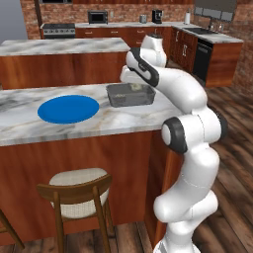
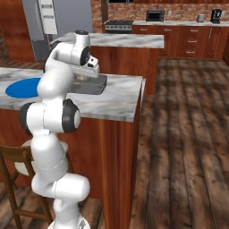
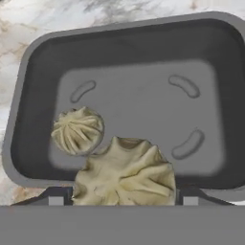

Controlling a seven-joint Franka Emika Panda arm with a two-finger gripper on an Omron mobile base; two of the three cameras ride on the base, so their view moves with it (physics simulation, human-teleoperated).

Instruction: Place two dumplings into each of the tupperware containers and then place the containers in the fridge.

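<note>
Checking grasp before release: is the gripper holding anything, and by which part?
The gripper holds a dumpling by its two sides, jaws wide around it, above the tupperware container, where another dumpling already lies.

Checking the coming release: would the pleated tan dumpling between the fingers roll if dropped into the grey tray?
Probably little: the pleated tan dumpling looks lumpy, and the shallow grey rectangular tray has walls. It may nudge the smaller dumpling lying there.
</note>
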